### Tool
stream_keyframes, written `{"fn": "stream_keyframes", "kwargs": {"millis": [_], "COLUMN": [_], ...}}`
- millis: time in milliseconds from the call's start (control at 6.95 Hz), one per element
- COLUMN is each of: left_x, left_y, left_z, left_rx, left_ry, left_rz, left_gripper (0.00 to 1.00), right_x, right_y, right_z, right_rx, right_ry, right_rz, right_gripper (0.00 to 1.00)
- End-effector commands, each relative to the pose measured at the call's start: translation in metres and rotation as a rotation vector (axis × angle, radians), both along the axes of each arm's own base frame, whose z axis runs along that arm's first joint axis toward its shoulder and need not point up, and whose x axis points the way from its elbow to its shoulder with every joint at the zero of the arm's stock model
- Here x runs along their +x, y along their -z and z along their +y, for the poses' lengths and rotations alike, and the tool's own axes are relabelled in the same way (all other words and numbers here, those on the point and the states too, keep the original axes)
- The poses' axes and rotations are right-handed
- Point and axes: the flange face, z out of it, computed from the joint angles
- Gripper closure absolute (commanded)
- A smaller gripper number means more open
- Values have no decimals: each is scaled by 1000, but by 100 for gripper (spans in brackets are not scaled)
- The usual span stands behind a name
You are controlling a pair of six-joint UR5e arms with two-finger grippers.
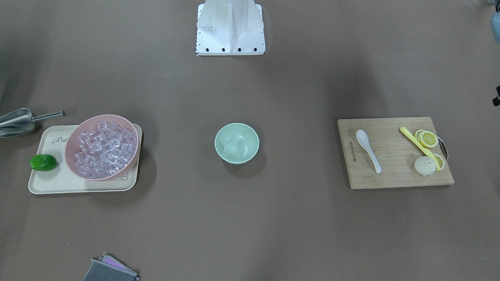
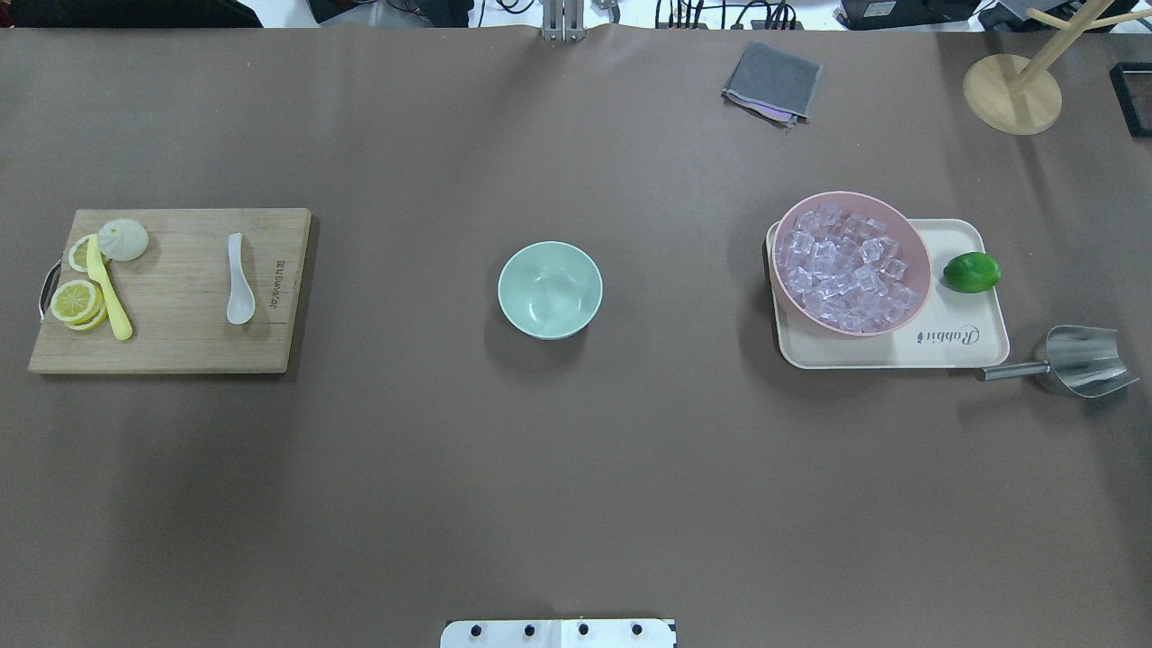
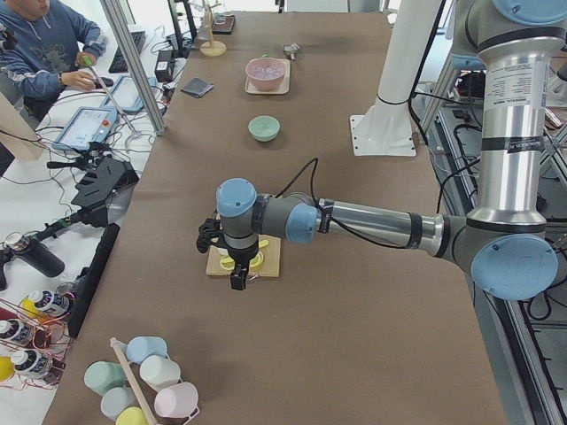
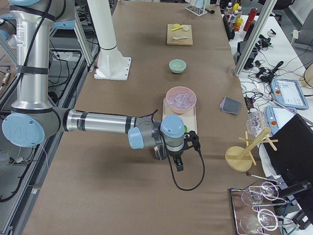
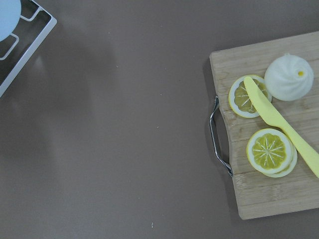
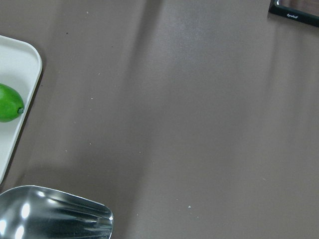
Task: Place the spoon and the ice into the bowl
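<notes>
The white spoon (image 1: 368, 145) lies on a wooden cutting board (image 1: 394, 173); it also shows in the overhead view (image 2: 239, 290). The mint-green bowl (image 1: 236, 143) stands empty at the table's middle (image 2: 550, 290). Clear ice cubes (image 1: 106, 149) fill a pink bowl (image 1: 100, 116) on a cream tray (image 1: 58, 183). Neither gripper shows in the overhead view, and only the left one's tip shows in the front view. In the exterior left view my left gripper (image 3: 237, 282) hangs over the board's outer end. In the exterior right view my right gripper (image 4: 178, 165) hangs near the tray's outer end. I cannot tell whether either is open or shut.
A yellow knife (image 1: 418, 146), lemon slices (image 1: 428, 139) and a peeled lemon end (image 1: 424, 166) lie on the board. A lime (image 1: 43, 162) sits on the tray. A metal scoop (image 1: 15, 121) lies beside the tray. A grey cloth (image 2: 772, 83) and a wooden stand (image 2: 1012, 94) are at the far side.
</notes>
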Motion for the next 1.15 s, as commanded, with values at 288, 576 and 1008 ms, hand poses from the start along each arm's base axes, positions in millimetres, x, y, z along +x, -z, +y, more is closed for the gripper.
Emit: {"fn": "stream_keyframes", "kwargs": {"millis": [288, 576, 1008], "left_x": [3, 3, 5], "left_y": [-15, -12, -10], "left_z": [3, 1, -4], "left_rx": [-29, -7, 27], "left_ry": [3, 0, 0], "left_rz": [-2, 0, 1], "left_gripper": [2, 2, 2], "right_x": [0, -1, -5], "right_y": [-1, -1, -3], "right_z": [-2, -3, -4], "right_rx": [2, 3, 2], "right_ry": [0, 3, 12], "right_rz": [10, 10, 9], "right_gripper": [0, 0, 0]}}
